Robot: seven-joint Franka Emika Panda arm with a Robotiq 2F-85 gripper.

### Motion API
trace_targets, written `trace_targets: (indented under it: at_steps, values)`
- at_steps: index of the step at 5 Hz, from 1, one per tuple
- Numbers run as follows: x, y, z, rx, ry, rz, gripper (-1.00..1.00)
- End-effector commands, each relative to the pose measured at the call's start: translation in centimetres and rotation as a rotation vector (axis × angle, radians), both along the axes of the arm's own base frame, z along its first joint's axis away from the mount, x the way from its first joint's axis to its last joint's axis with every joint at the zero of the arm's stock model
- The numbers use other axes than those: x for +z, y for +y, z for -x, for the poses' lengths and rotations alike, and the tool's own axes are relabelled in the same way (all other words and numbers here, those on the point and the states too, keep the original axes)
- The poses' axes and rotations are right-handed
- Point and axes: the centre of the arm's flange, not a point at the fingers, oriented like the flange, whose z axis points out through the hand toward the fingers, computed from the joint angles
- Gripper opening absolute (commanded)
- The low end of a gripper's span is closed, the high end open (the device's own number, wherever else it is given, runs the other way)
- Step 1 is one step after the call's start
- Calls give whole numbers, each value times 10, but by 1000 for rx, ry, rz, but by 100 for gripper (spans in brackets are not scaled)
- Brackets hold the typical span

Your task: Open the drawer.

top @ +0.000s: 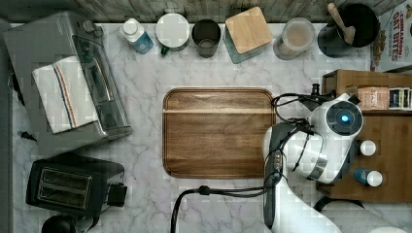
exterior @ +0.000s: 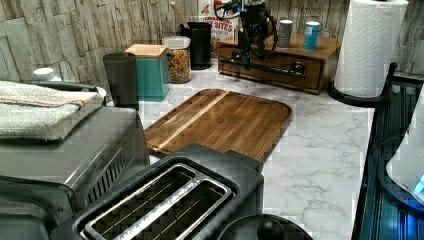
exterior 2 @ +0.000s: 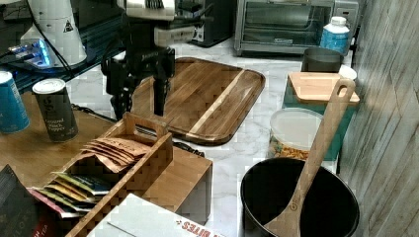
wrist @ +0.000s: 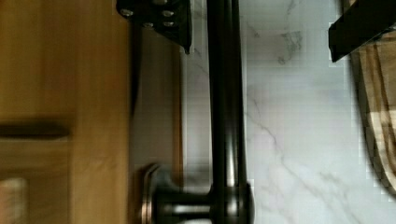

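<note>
The drawer [exterior: 280,64] is the wide brown front of the wooden cabinet [exterior: 327,47] at the far end of the counter in the left view. Its long black bar handle [exterior: 272,70] runs across it. My gripper [exterior: 244,56] hangs over the handle near the left view's left end of the bar. In the wrist view the handle [wrist: 226,107] passes between my two black fingers [wrist: 159,16], and my gripper [wrist: 257,23] is open around it without pinching it. One handle post [wrist: 187,203] meets the drawer front [wrist: 159,102]. In the right view my gripper [exterior 2: 142,104] points down beside the cabinet.
A flat wooden tray [top: 217,132] lies mid-counter, close to the cabinet front. Two cans [exterior: 311,35] and a tea-bag box [exterior 2: 113,163] stand on the cabinet top. A paper towel roll [exterior: 367,47] stands beside it. Jars line the back wall; toaster [top: 73,184] and oven [top: 68,82] stand opposite.
</note>
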Motion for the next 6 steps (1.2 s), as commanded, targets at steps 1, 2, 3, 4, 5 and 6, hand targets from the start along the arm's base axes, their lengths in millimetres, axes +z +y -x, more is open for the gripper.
trace_targets:
  at_steps: [1,2,3,4,5,6]
  values:
    - [-30,0,-1,-37,-43,-21,100]
    - [-32,8,-4,-33,-36,-40,100]
    - [-37,17,-10,5,-38,-71,100]
    - [-47,36,-18,45,-46,-101,100]
    - [-45,57,-24,120,-19,-140,100]
    - [-45,87,-31,170,17,-235,100]
